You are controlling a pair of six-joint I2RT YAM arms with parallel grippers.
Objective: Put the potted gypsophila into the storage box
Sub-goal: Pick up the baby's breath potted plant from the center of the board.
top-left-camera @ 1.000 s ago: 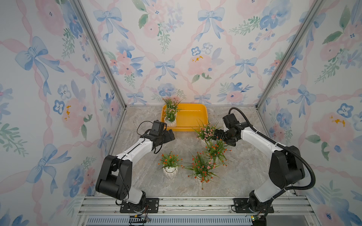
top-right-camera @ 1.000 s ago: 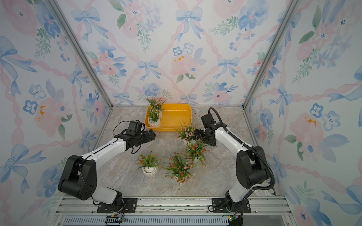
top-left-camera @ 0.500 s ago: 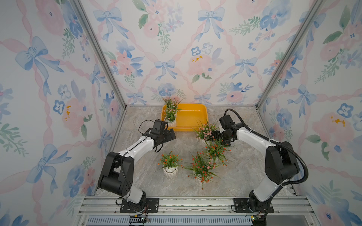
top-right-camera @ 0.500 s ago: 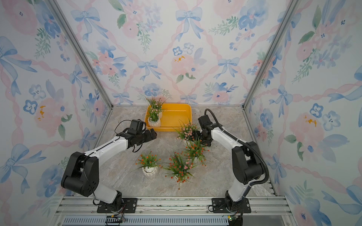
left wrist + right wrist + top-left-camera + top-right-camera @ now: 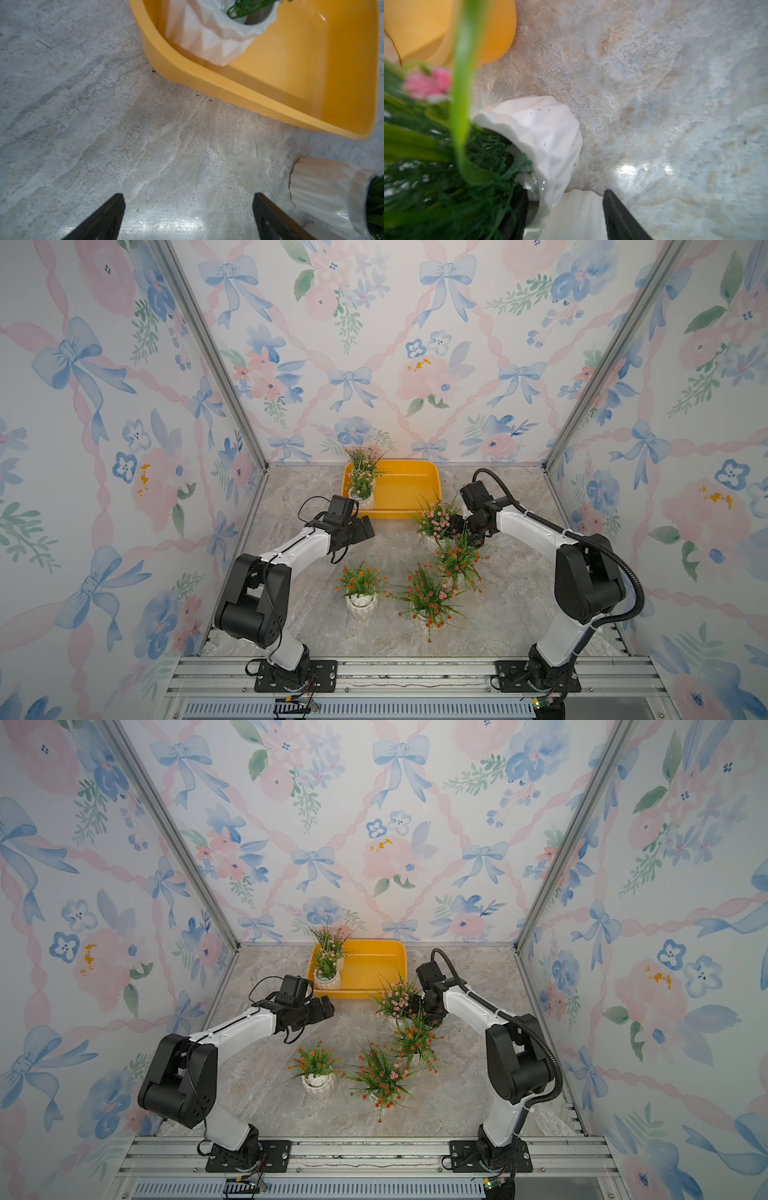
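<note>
**Item:** potted gypsophila, six pots, white and faceted.

**Location:** boxed pink pair [image 5: 362, 489] upright inside the storage box [image 5: 435, 483], at its left end; third pink pot [image 5: 433, 519] on the tabletop [image 5: 291, 605], just before the box's front rim; three orange-red pots [image 5: 428, 599] grouped nearer the robot, the nearest one's sprigs mingling with the third pink pot's.

**Right gripper** [image 5: 564, 193]: jaws part-way closed at the third pink pot, one finger [image 5: 517, 209] in the foliage at its mouth, white pot wall between the two; whether they pinch yet cannot be told.

**Left gripper** [image 5: 188, 195]: jaws wide apart, empty, above bare tabletop by the box's corner.

**Handling (judged):** light, top-heavy; pot stiff, glossy, likely slippery, possibly chippable; sprigs soft and springy, offering no hold; take the rim or wall; lift straight, lest tangled neighbours tip.
</note>
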